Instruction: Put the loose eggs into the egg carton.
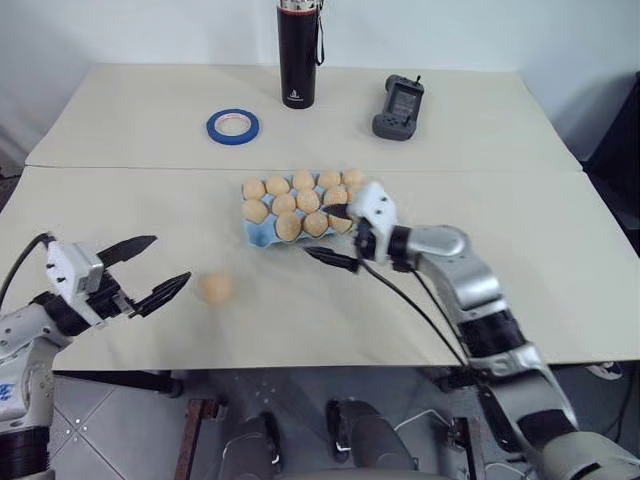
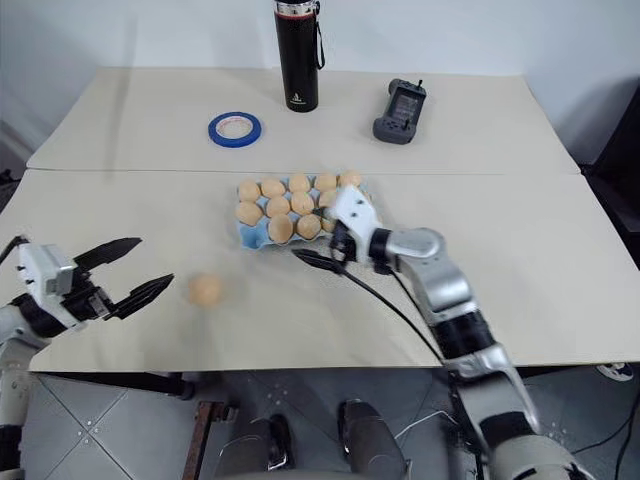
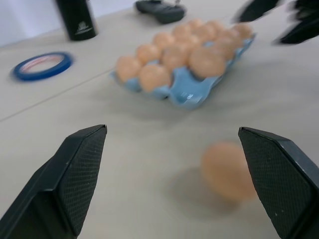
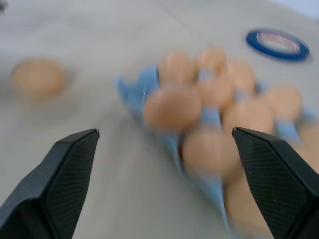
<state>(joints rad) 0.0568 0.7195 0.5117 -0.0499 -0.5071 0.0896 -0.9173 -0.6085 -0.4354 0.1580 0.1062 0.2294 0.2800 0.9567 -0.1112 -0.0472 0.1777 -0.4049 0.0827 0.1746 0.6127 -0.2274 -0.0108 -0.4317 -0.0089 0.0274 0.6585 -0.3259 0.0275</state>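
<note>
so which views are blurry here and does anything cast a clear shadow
Right wrist view: egg carton and eggs smeared. Left wrist view: loose egg soft, with a faint shadow beside it; right gripper blurred. Head views: mostly sharp, but right arm and loose egg blurred; even light, weak shadows.

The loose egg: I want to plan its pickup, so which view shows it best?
The left eye view: the egg lies blurred on the table, right of the open left gripper. The right eye view matches. Both wrist views show it blurred.
</note>
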